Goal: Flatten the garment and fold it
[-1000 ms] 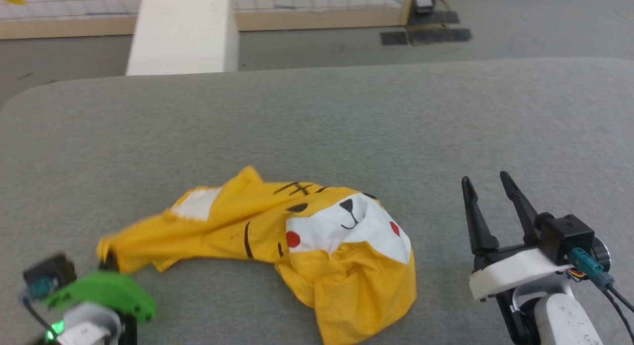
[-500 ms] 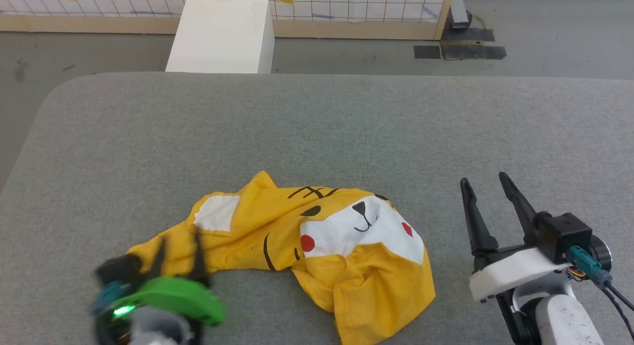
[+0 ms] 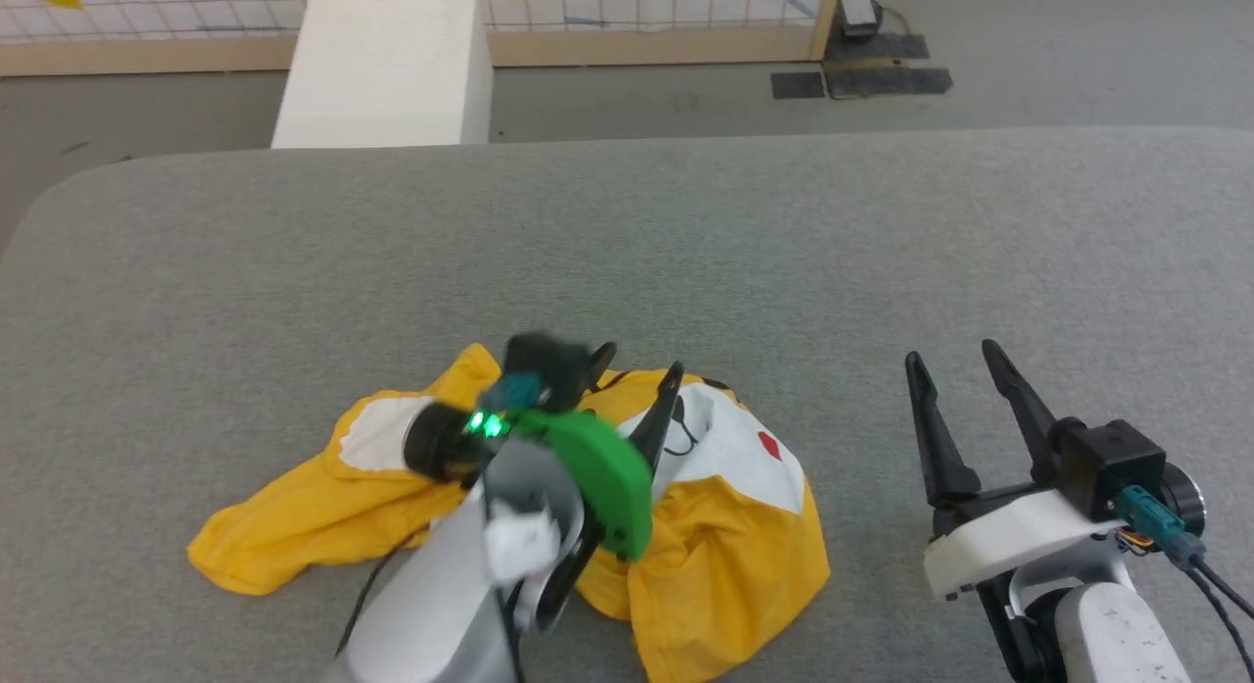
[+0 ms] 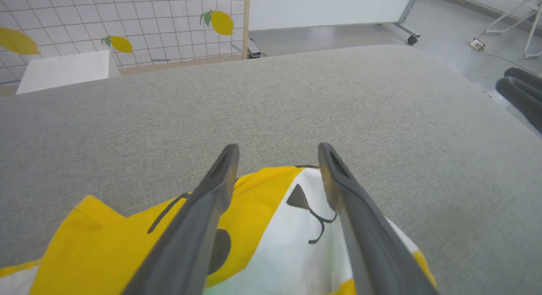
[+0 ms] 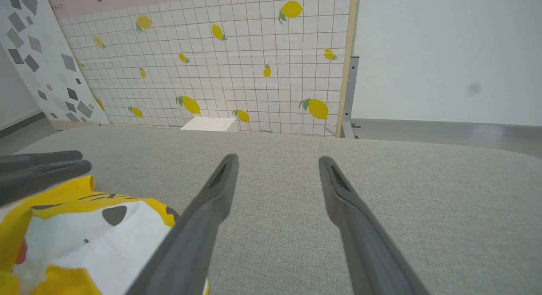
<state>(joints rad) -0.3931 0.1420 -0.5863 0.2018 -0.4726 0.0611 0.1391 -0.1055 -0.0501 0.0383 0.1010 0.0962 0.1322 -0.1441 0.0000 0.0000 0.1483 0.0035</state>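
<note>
garment (image 3: 725,556): yellow t-shirt, crumpled in a heap on the grey table (image 3: 686,232), near its front edge, left of centre; white patch, black nose and red dot face up
left gripper (image 3: 637,365): over the shirt's printed face, fingers spread wide, nothing between them; contact with the cloth cannot be told
right gripper (image 3: 952,355): well right of the shirt, over bare table, fingers wide, holding nothing
white box (image 3: 387,66): on the floor beyond the table, before a gridded lemon-print screen (image 5: 237,75)

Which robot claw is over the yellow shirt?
The left gripper, the green one, is open above the shirt. The right gripper, the white one, stands beside the shirt, over the grey table.
</note>
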